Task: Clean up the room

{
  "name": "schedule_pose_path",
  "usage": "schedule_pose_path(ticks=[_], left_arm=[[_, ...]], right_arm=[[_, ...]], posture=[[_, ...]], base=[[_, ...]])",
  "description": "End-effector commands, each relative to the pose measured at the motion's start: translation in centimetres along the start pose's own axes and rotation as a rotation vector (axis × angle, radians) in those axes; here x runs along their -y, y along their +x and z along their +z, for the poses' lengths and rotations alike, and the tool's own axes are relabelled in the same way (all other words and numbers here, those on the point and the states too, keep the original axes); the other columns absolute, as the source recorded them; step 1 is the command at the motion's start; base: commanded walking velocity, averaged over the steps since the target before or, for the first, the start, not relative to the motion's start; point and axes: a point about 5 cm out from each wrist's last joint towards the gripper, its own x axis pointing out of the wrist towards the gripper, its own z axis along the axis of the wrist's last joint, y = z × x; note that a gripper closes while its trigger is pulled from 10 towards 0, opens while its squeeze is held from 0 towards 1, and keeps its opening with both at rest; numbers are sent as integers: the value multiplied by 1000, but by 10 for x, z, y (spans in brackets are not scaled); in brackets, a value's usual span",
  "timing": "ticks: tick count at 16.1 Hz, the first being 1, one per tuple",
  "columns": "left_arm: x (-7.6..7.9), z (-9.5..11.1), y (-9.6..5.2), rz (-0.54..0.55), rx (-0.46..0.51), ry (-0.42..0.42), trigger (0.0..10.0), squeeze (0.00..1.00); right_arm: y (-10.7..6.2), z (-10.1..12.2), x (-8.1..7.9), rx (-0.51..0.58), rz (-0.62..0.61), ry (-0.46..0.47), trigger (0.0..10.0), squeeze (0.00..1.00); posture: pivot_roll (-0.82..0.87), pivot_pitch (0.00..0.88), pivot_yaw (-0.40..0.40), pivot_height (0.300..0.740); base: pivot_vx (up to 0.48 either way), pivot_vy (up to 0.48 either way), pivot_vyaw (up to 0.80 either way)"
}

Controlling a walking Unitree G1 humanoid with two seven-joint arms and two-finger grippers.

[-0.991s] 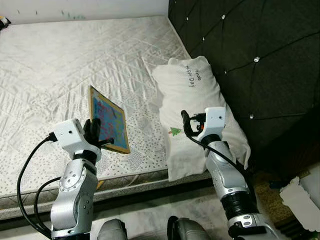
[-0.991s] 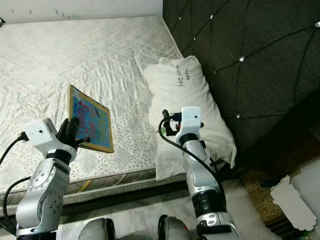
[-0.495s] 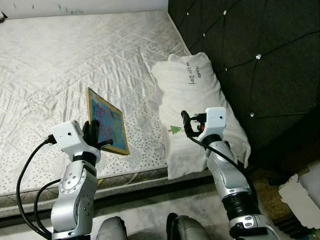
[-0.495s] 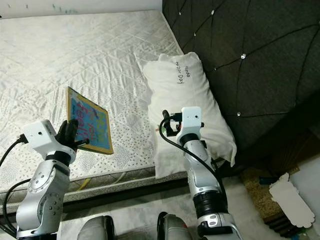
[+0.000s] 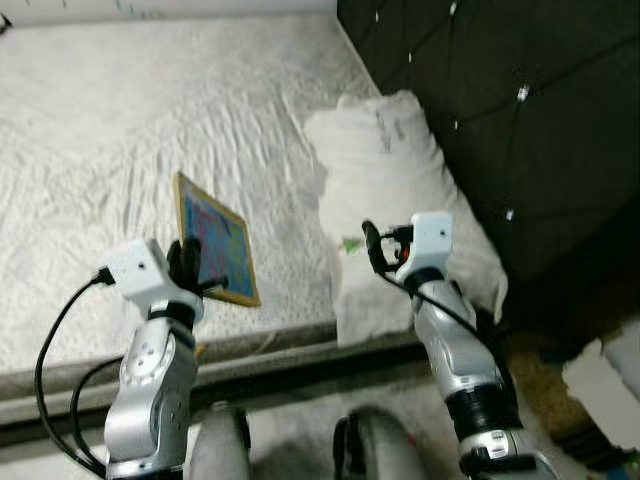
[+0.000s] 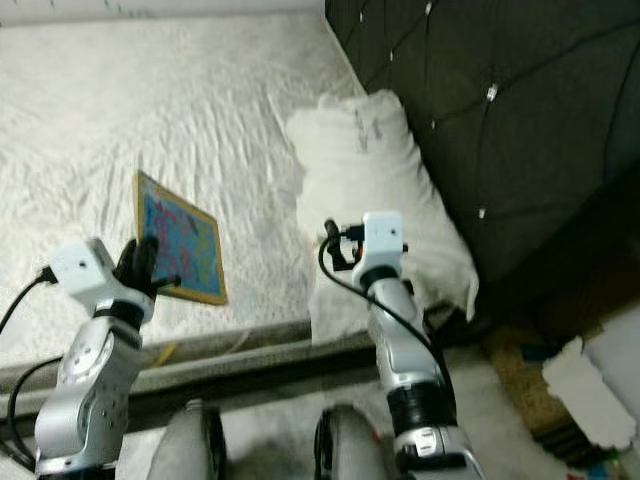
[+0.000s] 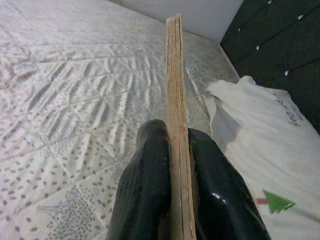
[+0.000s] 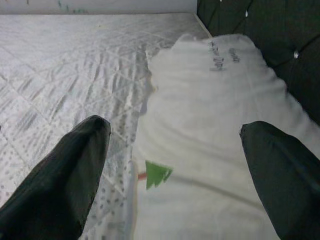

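Bare quilted mattress [image 5: 120,120] spreads ahead, dark tufted headboard [image 5: 540,110] beyond white pillow [image 5: 400,200]. You see head views blur and drop since a second ago: floor edge of mattress now wider, so camera moves, likely robot stepping back. Left gripper [image 5: 190,268] stays clamped on framed picture [image 5: 215,238], held edge-up over mattress, beside pillow. Right gripper [image 8: 175,150] hovers over pillow, fingers spread wide, empty. Judgement: picture lifted, carry-off starting; pillow untouched.

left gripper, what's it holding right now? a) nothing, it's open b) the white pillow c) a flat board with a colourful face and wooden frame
c: the left gripper is shut edge-on around the thin framed board, held up over the mattress.
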Motion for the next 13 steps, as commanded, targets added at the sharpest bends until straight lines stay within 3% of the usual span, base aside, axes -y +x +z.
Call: schedule_pose_path(ticks=[1, 13], left_arm=[[1, 6, -1, 1, 36, 6, 10000, 0], [-7, 11, 0, 28, 66, 35, 10000, 0]], right_arm=[[0, -1, -2, -5, 14, 4, 10000, 0], [3, -2, -4, -15, 29, -2, 10000, 0]], posture=[[99, 144, -31, 601], [104, 139, -35, 592]], base=[[0, 0, 0], [20, 0, 0]])
